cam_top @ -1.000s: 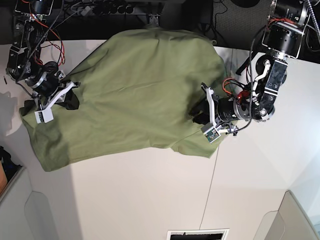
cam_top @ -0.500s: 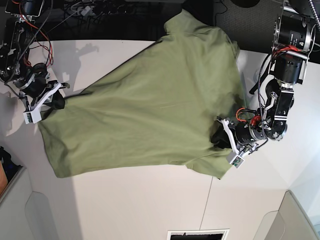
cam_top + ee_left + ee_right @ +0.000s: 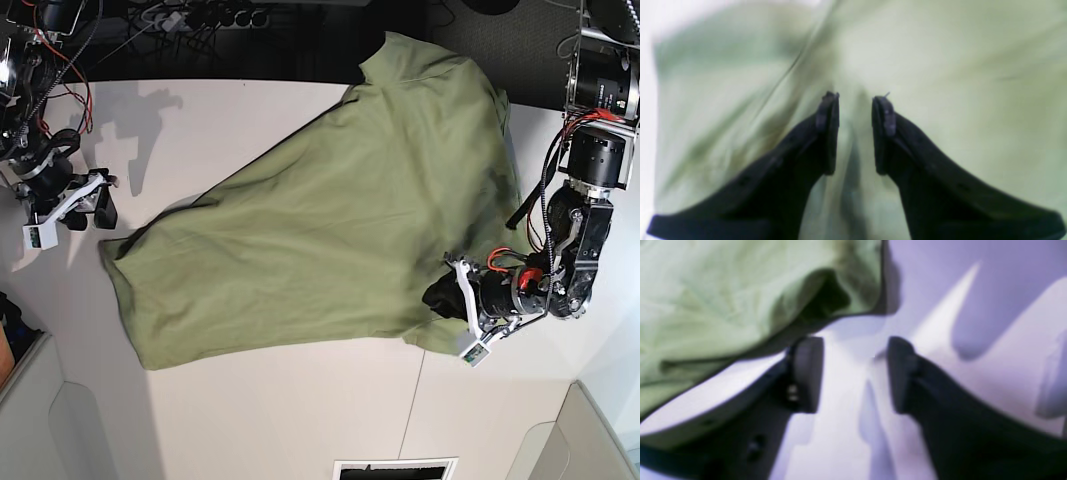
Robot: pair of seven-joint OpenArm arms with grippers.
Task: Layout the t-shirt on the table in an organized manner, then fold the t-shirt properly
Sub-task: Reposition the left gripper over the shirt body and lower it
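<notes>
The olive-green t-shirt [image 3: 320, 230] lies wrinkled across the white table [image 3: 280, 400], from the far right edge down to the near left. At its near right corner my left gripper [image 3: 442, 298] is part open around a bunched ridge of cloth. In the left wrist view that ridge of the t-shirt [image 3: 940, 66] runs between the fingers of the left gripper [image 3: 855, 100]. My right gripper [image 3: 90, 210] stands open at the left, apart from the shirt's corner. The right wrist view shows the right gripper [image 3: 855, 346] over bare table [image 3: 973, 340], with the t-shirt's [image 3: 706, 290] edge up to the left.
Behind the table's far edge is a dark area with cables and a power strip [image 3: 215, 15]. Grey rounded objects sit at the near left [image 3: 30, 400] and near right [image 3: 590, 440]. A thin seam [image 3: 425, 400] crosses the tabletop, and a slot [image 3: 395, 468] lies at its near edge.
My right gripper opened, let go of the shirt's left corner and drew away left. My left gripper pulled the shirt nearer and to the right, and the cloth slid with it.
</notes>
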